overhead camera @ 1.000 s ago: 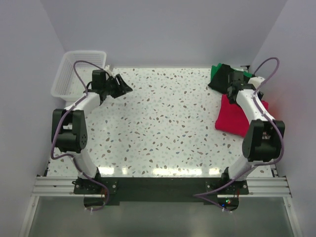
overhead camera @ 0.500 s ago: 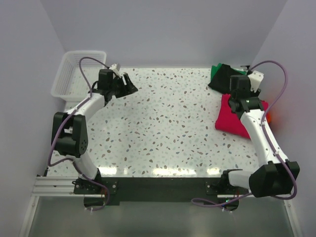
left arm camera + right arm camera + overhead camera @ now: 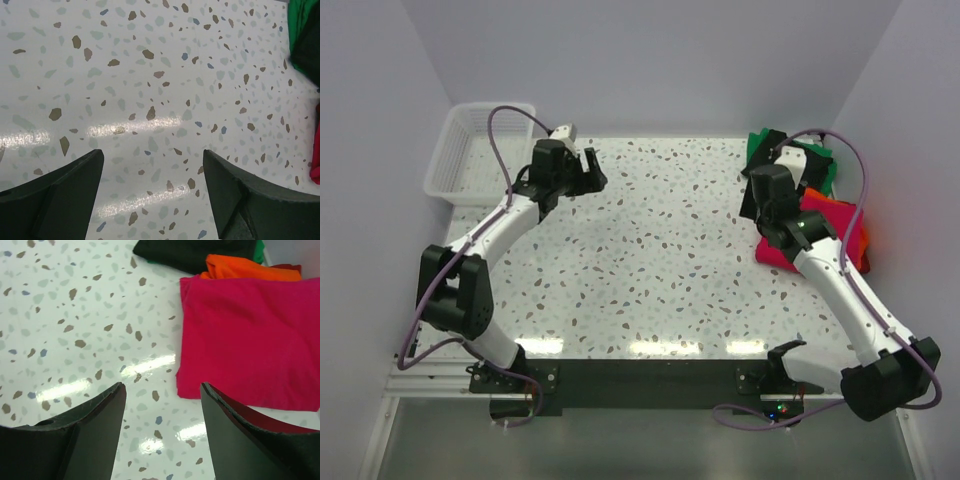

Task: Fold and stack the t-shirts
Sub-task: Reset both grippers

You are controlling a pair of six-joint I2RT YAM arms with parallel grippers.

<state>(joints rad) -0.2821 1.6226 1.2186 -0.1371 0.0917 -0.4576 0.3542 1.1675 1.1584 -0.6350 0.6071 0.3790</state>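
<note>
A folded crimson-pink t-shirt (image 3: 832, 228) lies at the table's right edge and fills the right of the right wrist view (image 3: 250, 340). Behind it are an orange t-shirt (image 3: 245, 267), a black t-shirt (image 3: 195, 252), a green t-shirt (image 3: 817, 160) and a sliver of dark red t-shirt (image 3: 290, 267). My right gripper (image 3: 757, 205) is open and empty, over bare table just left of the pink shirt's near-left corner (image 3: 162, 425). My left gripper (image 3: 590, 170) is open and empty above bare table at the back left (image 3: 152, 190). The green shirt (image 3: 302, 30) shows far off in its view.
A white mesh basket (image 3: 480, 150) stands at the back left corner, left of my left arm. White walls close in the back and both sides. The speckled tabletop (image 3: 660, 260) stretches between the two arms.
My right gripper has swung left and forward off the shirt pile to the pink shirt's left edge. My left gripper has barely moved and is still near the basket.
</note>
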